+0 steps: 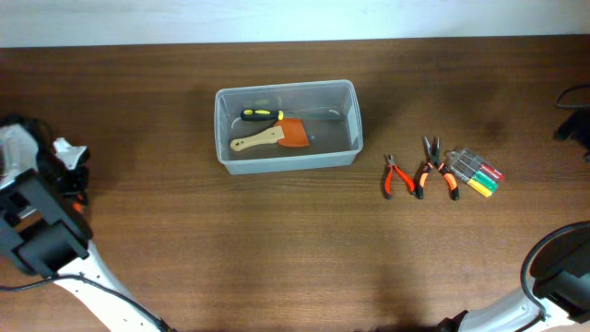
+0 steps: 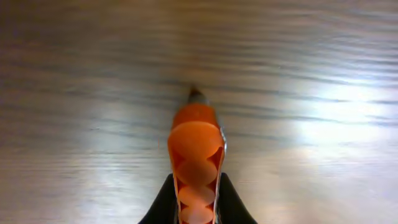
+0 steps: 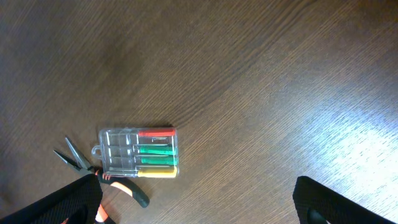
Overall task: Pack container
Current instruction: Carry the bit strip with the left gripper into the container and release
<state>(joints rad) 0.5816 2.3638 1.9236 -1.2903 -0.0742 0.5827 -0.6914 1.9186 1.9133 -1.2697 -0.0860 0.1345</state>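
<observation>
Container [image 1: 221, 129] sits on the brown desk [image 1: 184, 258], near the far edge and about in the middle. It is a grey plastic tub with round corners. It stands flat, open side up. Both arms are well apart from it.

Two things lie inside it. A screwdriver [image 1: 263, 114] with a yellow and black handle lies along the far wall. A scraper [image 1: 277, 136] with a wooden handle and an orange blade lies just beside it, closer to the front wall.

More things lie on the desk on the right arm's side of the tub, all in a little row. First come the small red pliers [image 1: 397, 174]. Next are the long-nose pliers [image 1: 433, 166] with orange and black handles. Last is a clear case [image 1: 475, 172] with red, green and yellow bits in it. The case is just beside the long-nose pliers.

The left tool [image 2: 196, 118] is by the left edge of the desk. Its black fingers are nearly shut. It holds an orange thing, and only bare wood is under it.

The right tool [image 3: 196, 186] is spread wide. Its black fingers [image 3: 68, 199] show at the two bottom corners of the wrist view. It holds nothing. The case lies ahead of it, and the long-nose pliers lie just by one finger.
</observation>
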